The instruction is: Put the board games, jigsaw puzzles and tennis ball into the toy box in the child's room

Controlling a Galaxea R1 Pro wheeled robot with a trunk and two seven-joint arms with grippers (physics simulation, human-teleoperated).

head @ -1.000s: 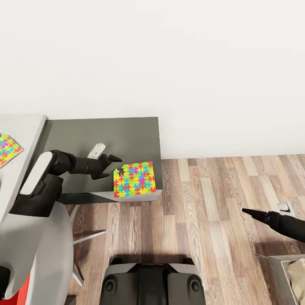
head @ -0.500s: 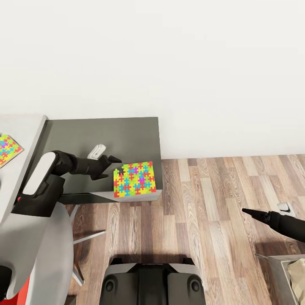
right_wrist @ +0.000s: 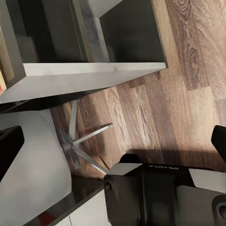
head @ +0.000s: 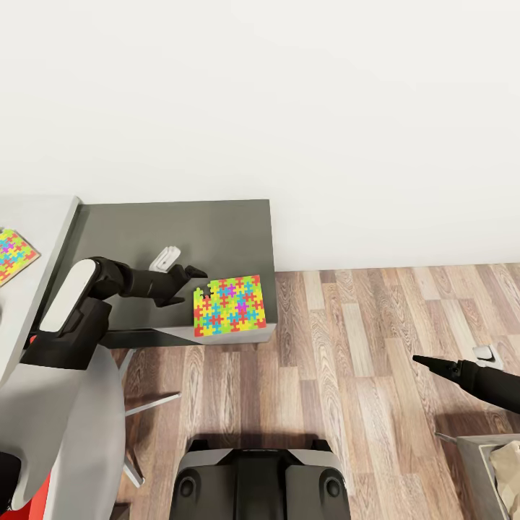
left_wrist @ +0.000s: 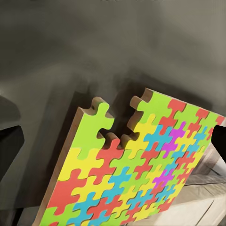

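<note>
At the far left edge of the head view, a jigsaw puzzle (head: 13, 254) lies flat on the pale counter (head: 43, 217), partly cut off by the frame. Just right of it, the lower dark grey counter (head: 209, 231) carries a second jigsaw sheet (head: 230, 305) at its near right corner, a thin rectangle of interlocking yellow, red, green, blue and magenta pieces. In the left wrist view this sheet (left_wrist: 136, 165) shows a brown edge and one piece missing from its rim.

The left arm reaches rightward across the dark counter, low and nearly level, its left tool (head: 193, 273) just beside the sheet's far left corner. Its fingers stand spread at both sides of the wrist view, released, with nothing between them.

A white swivel chair (head: 79, 426) stands near the robot's left side on the wood-plank floor (head: 347, 339).

At the right, the right arm points leftward over the floor, well apart from the counter. The right tool (head: 422, 360) tapers to a dark tip there; its fingertips sit wide apart in its wrist view, released and empty.
</note>
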